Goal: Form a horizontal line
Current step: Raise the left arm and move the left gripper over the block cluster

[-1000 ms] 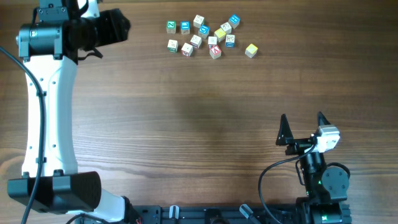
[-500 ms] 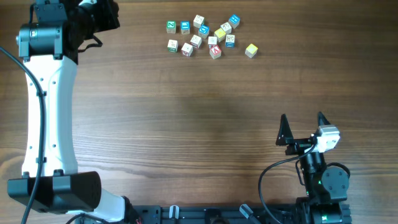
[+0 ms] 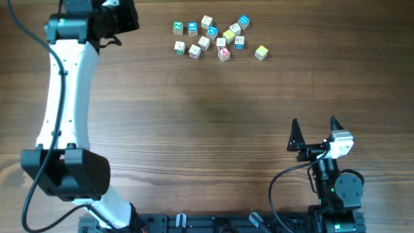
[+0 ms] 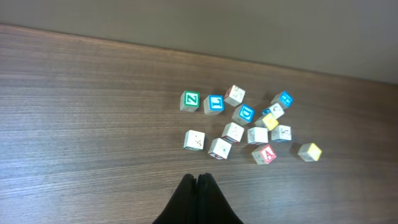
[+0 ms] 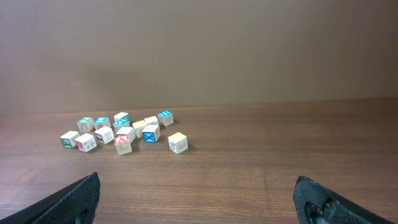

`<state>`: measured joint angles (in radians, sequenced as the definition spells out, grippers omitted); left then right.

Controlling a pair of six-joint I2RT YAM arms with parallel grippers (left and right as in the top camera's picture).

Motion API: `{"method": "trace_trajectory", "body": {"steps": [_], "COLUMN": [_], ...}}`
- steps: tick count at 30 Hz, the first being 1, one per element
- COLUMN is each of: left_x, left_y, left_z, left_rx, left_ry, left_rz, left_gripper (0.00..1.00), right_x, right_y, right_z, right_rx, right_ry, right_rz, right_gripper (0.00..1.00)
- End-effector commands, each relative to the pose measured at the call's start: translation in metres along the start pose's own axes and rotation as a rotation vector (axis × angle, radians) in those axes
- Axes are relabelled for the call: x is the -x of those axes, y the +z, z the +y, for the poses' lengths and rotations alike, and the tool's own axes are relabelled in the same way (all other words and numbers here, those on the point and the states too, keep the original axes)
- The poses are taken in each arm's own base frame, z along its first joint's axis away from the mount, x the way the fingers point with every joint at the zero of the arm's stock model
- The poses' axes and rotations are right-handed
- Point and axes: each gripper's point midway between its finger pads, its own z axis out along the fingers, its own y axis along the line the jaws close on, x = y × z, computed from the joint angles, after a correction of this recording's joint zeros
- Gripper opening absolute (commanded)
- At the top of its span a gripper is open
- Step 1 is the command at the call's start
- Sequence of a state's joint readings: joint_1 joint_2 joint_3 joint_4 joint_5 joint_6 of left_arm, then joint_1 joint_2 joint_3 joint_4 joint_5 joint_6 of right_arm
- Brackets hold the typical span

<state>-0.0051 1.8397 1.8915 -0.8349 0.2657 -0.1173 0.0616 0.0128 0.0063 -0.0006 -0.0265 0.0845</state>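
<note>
Nearest the base, at about 5 o'clock on the counter [image 3: 194, 129], the right arm [image 3: 326, 168] sat folded low. The right jaws were spread wide, released, gripping and touching nothing. We judged it was parked there to leave the working area free for the other arm.

Farther out, the left arm [image 3: 65, 97] reached up the left side to about 11 o'clock. Its wrist was turned toward the blocks, probably to line up a first approach. In the left wrist view the left jaws were clenched tip to tip with nothing between them. They hung above bare wood, short of the nearest block, and would have to open before any pick.

Farthest away, near 12 to 1 o'clock, the letter cubes [image 3: 220, 43] lay in a loose scatter, not yet a horizontal line. The green cube [image 3: 178, 27] and a blue cube [image 3: 192, 28] sat side by side at the cluster's 10 o'clock. The red "A" cube [image 3: 224, 54] lay at its 6 o'clock edge. A yellow cube [image 3: 261, 52] stood apart at 4 o'clock. No row had been started, as far as we could judge.
</note>
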Motion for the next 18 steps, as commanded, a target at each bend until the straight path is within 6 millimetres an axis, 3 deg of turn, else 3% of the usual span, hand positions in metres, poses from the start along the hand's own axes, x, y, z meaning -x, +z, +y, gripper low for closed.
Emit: {"method": "trace_trajectory", "body": {"steps": [1, 11, 18], "left_x": [-0.003, -0.037, -0.054], "left_y": [0.017, 0.07, 0.085], "left_z": [-0.001, -0.023, -0.017], "left_rx": [0.058, 0.029, 0.04], "left_ry": [0.029, 0.065, 0.056], "left_rz": [0.011, 0.12, 0.177], "left_gripper": [0.04, 0.05, 0.08], "right_x": [0.001, 0.001, 0.001], "right_y": [0.0, 0.0, 0.0], "right_z": [0.002, 0.002, 0.002], "right_rx": [0.014, 0.014, 0.014], "right_ry": [-0.006, -0.006, -0.006], "right_rz": [-0.006, -0.006, -0.006], "right_gripper": [1.0, 1.0, 1.0]}}
